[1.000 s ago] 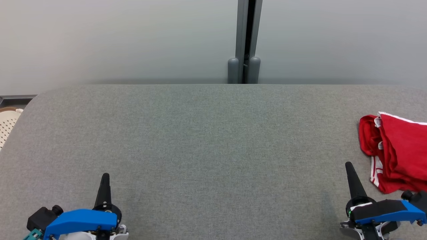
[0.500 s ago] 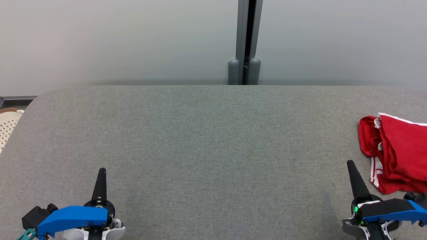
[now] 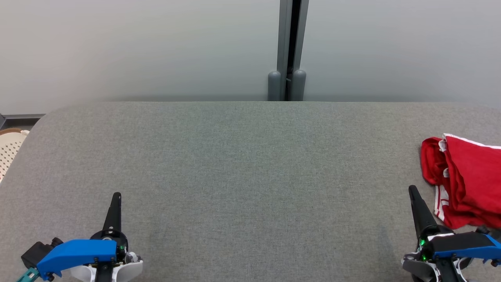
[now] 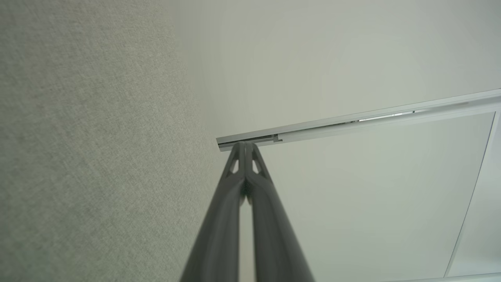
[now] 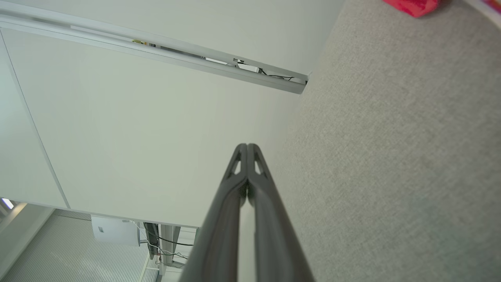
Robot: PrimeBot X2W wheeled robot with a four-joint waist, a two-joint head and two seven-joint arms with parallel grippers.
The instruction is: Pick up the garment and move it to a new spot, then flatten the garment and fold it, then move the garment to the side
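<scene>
The garment [image 3: 465, 180] is red with white trim and lies bunched at the right edge of the grey table [image 3: 250, 164], partly cut off by the head view's border. A corner of the garment [image 5: 413, 6] shows at the top of the right wrist view. My right gripper [image 3: 411, 189] is shut and empty, just left of the garment's near end and apart from it. Its fingertips [image 5: 247, 147] press together. At the lower left, far from the garment, my left gripper [image 3: 116, 195] is shut with nothing in it. Both its fingertips [image 4: 245, 145] meet.
A pale partition wall with a grey vertical post [image 3: 287, 51] stands behind the table's far edge. A white perforated basket [image 3: 9, 147] sits off the table's left end. The table's left corners are rounded.
The left gripper has drifted a little left and forward. The right gripper barely shifted. The whole head picture slid slightly down, so the camera has moved.
</scene>
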